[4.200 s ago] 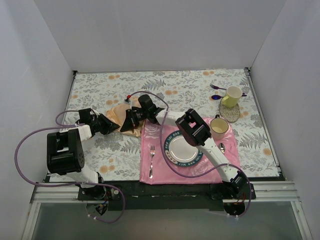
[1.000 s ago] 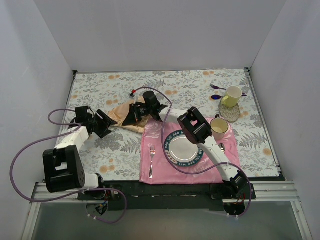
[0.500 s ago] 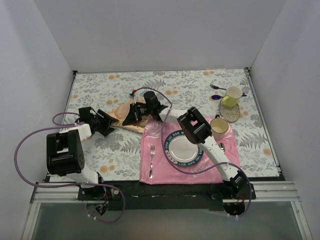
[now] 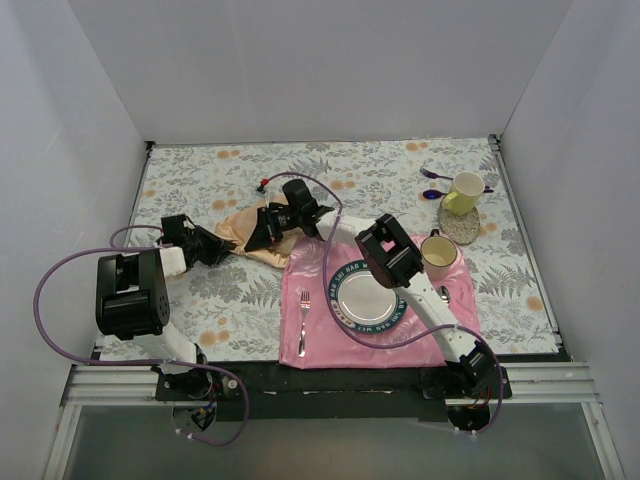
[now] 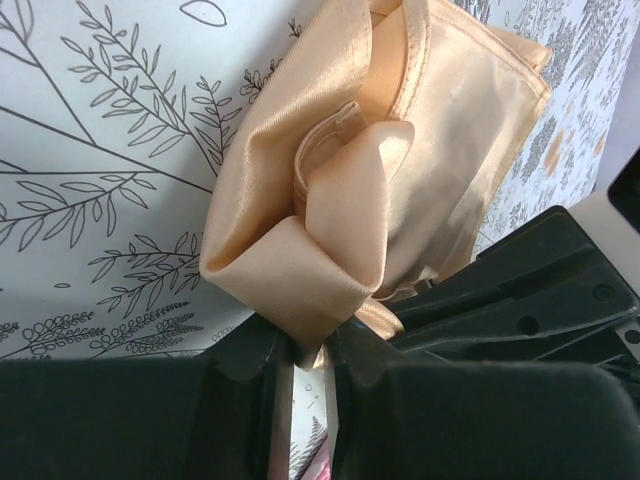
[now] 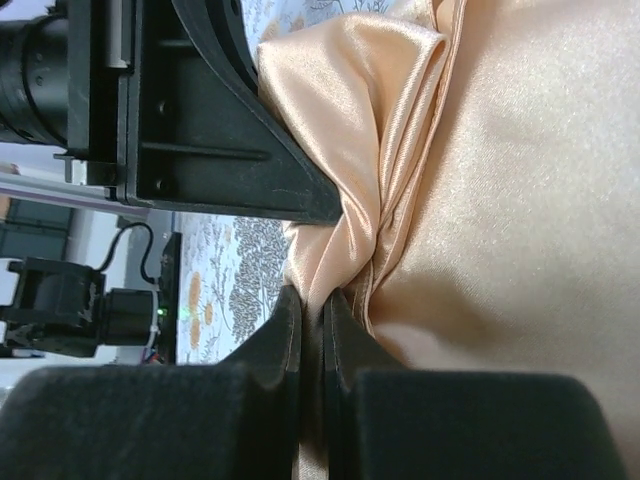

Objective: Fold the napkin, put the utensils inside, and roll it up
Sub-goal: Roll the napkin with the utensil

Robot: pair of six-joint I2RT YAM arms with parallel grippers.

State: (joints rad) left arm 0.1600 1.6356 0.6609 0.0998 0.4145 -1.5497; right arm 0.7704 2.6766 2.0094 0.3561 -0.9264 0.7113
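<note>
White-walled enclosure; table [image 4: 250,310] covered in a grey leaf-print cloth with orange blooms.

Near edge, right of centre: pink placemat [image 4: 320,348] lying flat. On it, a silver fork [image 4: 303,322] along its left side, tines pointing away, and a round plate [image 4: 345,315] with a dark lettered rim at its middle. A spoon [image 4: 443,294] lies just right of the plate. A cream cup [image 4: 437,257] stands at the placemat's far-right corner.

Mid-table, left of centre: the napkin [image 4: 240,228] lies bunched and creased, partly folded over itself, just off the placemat's far-left corner.

- Left claw [image 5: 310,350]: fingers closed on a rolled fold at the napkin's left end. Satin bulges out above the tips.
- Right claw [image 6: 312,300]: fingers pinched together on a gathered pleat of the napkin near its left end. Fabric is puckered at the grip.
- The two claws sit close, facing each other across the cloth.

Far-right corner: a yellow-green mug [image 4: 463,192] on a round speckled coaster [image 4: 462,228], with a purple fork and spoon just left of the mug.
</note>
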